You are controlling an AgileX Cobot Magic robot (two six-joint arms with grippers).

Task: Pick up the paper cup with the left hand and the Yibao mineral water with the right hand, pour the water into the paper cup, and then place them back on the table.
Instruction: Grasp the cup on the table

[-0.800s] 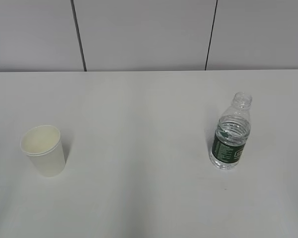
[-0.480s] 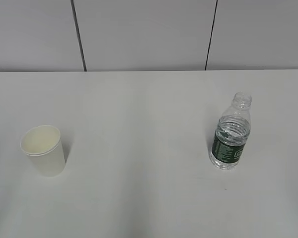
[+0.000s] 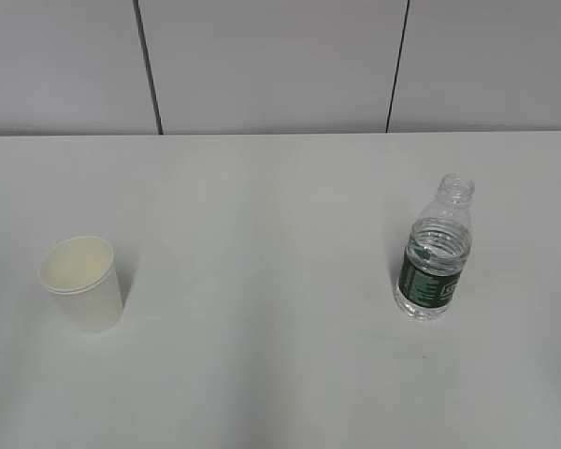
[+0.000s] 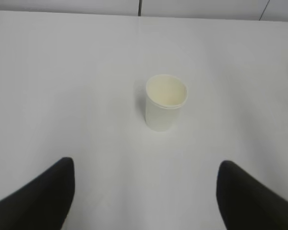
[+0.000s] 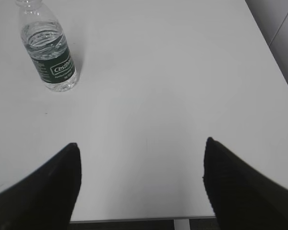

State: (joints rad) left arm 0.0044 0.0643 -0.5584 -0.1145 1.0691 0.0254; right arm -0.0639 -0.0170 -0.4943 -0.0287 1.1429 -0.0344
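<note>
The white paper cup stands upright at the left of the white table. It also shows in the left wrist view, ahead of my left gripper, which is open and empty with its jaws wide apart. The Yibao mineral water bottle, uncapped and partly filled, stands upright at the right. In the right wrist view the bottle is far ahead and to the left of my right gripper, which is open and empty. Neither arm shows in the exterior view.
A grey panelled wall runs behind the table. The table's near edge lies just under my right gripper, and its right edge runs diagonally at the right of the right wrist view.
</note>
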